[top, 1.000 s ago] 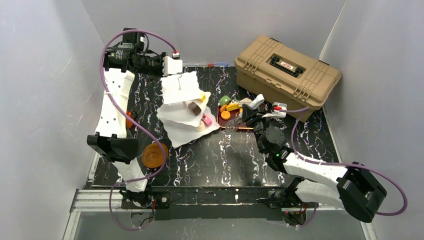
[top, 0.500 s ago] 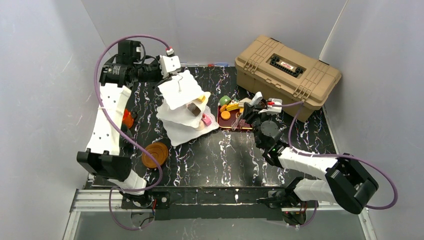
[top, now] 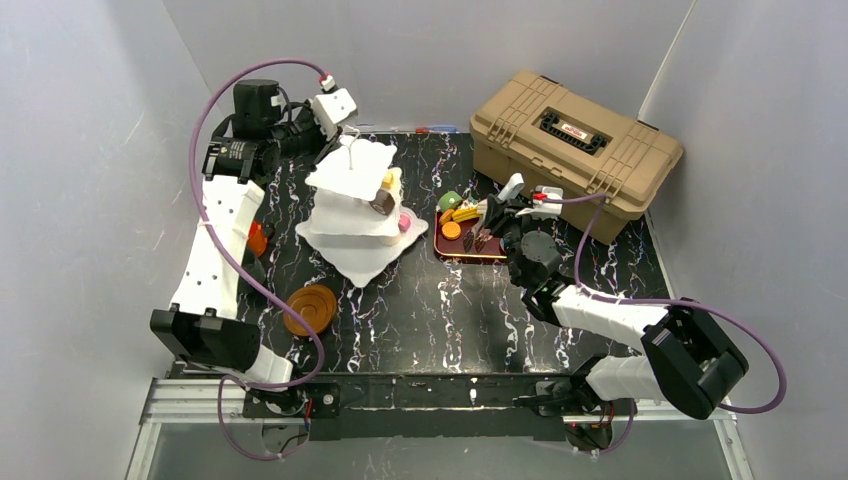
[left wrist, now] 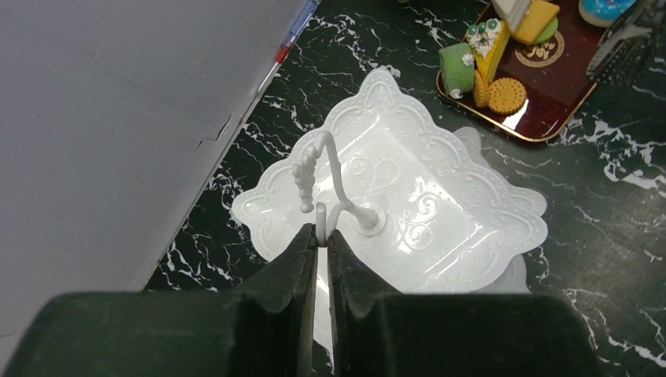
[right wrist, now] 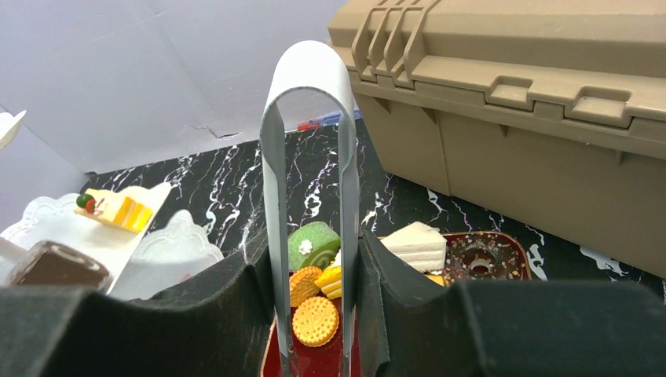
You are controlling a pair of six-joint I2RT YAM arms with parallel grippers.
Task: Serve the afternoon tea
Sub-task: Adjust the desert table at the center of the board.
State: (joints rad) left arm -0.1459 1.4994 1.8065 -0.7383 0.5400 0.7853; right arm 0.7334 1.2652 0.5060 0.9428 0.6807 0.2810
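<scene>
Steel tongs (right wrist: pixel 308 67) sit gripped in the right end effector (right wrist: pixel 312 253), biscuits (right wrist: pixel 316 320) just beneath it; left end effector (left wrist: pixel 320 236) pinches the stand (left wrist: pixel 448 216) by its handle (left wrist: pixel 334 169).

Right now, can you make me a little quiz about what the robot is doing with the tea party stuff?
1. True or false: the left claw is shut on the wire handle of the white three-tier stand.
2. What does the right claw hold? A) metal tongs B) a spoon C) a teapot
3. Fill in the gap: the round biscuits lie on a dark red ____.

Key
1. True
2. A
3. tray
</scene>
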